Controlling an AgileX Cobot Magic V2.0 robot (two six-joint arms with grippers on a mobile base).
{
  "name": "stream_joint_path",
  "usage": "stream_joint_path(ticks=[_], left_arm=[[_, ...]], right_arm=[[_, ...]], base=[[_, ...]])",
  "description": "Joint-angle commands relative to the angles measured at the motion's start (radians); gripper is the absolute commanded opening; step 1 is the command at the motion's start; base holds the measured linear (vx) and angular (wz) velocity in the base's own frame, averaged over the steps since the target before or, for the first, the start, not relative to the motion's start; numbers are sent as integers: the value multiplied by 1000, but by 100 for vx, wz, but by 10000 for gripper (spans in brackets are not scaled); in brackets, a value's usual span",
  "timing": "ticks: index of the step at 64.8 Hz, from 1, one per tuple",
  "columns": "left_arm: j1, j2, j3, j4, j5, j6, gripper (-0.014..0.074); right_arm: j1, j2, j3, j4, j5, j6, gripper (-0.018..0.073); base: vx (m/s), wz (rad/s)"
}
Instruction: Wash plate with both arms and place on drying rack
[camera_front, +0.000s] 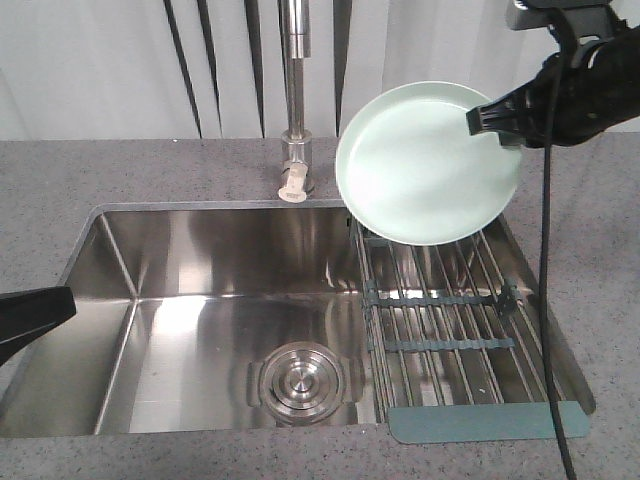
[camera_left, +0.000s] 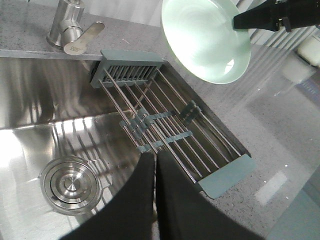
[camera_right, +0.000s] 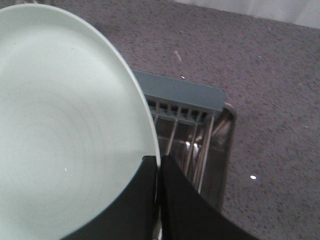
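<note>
The pale mint-green plate (camera_front: 425, 165) hangs tilted in the air above the far end of the drying rack (camera_front: 450, 320), its face turned toward the sink. My right gripper (camera_front: 490, 120) is shut on the plate's rim (camera_right: 155, 145) at its upper right. From the left wrist the plate (camera_left: 205, 40) shows above the rack (camera_left: 170, 135). My left gripper (camera_left: 155, 157) is shut with nothing in it, high over the sink's left edge (camera_front: 35, 310).
The steel sink basin (camera_front: 200, 290) has a round drain (camera_front: 300, 378). A tall faucet (camera_front: 295, 100) stands behind it. Grey speckled counter (camera_front: 130, 170) surrounds the sink. A black cable (camera_front: 545, 300) hangs from the right arm across the rack's right edge.
</note>
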Motion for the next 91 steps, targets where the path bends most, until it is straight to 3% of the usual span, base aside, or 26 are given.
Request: stream_joint_path(ticks=[1, 10, 24, 73, 91], left_arm=[[4, -6, -23, 32, -6, -7, -6], [4, -6, -23, 32, -5, -7, -6], [4, -6, -23, 32, -5, -7, -6], [4, -6, -23, 32, -4, -7, -6], [4, -6, -23, 32, -2, -7, -6]], right_arm=[[-59, -46, -29, 2, -5, -29, -5], [-103, -45, -29, -26, 56, -57, -5], [-110, 11, -29, -118, 85, -67, -5], [-110, 246, -29, -85, 56, -134, 0], [-110, 265, -29, -11, 58, -187, 21]], base=[[0, 0], [0, 0], [0, 0], [0, 0], [0, 0]])
